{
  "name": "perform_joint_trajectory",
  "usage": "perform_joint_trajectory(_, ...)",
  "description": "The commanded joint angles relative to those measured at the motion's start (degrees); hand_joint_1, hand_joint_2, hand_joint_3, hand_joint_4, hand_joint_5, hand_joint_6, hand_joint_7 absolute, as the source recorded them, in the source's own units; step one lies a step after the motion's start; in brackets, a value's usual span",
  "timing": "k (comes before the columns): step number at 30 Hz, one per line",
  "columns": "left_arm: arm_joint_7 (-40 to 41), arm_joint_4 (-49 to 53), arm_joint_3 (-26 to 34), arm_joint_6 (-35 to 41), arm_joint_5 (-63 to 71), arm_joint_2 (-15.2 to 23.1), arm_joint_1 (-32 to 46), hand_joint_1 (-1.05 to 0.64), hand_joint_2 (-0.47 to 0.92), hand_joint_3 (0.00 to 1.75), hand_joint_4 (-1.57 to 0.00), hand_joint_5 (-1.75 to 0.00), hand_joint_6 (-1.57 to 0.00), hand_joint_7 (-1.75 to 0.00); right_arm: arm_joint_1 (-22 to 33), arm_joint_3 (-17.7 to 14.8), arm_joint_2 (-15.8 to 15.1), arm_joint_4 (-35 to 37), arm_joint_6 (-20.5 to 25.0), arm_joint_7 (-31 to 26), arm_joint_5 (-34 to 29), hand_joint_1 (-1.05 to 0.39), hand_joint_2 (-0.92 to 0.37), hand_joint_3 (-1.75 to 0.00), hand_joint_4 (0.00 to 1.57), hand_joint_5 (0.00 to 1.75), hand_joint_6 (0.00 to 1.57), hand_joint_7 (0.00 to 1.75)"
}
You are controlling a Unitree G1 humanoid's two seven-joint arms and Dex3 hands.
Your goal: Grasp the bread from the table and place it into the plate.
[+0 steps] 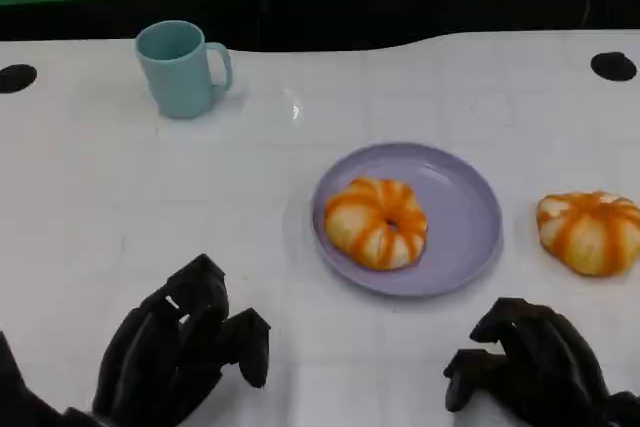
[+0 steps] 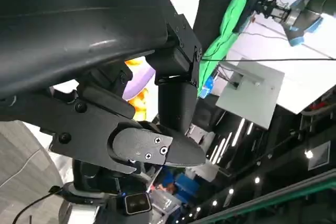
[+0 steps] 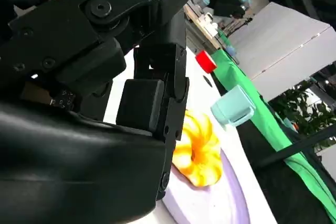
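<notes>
left robot hand (image 1: 185,347) matte black, blocky | right robot hand (image 1: 535,362) same | screws on shell

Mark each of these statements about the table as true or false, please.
1. One bread lies on the plate. True.
2. The second bread touches the plate. False: it lies apart from it, on the table to its right.
3. The mug lies on its side. False: it stands upright, far left of the plate.
4. The left hand holds nothing. True.
5. The right hand grips a bread. False: it holds nothing and is near the table's front edge.
</notes>
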Motion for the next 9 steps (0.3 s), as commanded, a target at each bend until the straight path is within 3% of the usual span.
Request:
perform_joint_trajectory(1,-1.1,0.3,1.0,0.5,0.5,-0.2,-0.1,-0.7,0.92,0.17,-0.9,-1.75,-0.67,-1.72,0.3,-0.3,-0.5,-1.0,0.2,0.1,0.7,-1.01,-0.72,0.0,1.57,0.73,1.57,0.37)
perform_joint_trajectory(9,-1.7,1.3,1.7,0.7,1.3,-0.4,-1.0,-0.7,0.92,0.17,-0.9,-1.75,-0.67,-1.71,-0.4,-0.5,-0.7,0.1,-0.1,0.3,0.7,-1.01,-0.72,0.0,1.57,0.73,1.57,0.37)
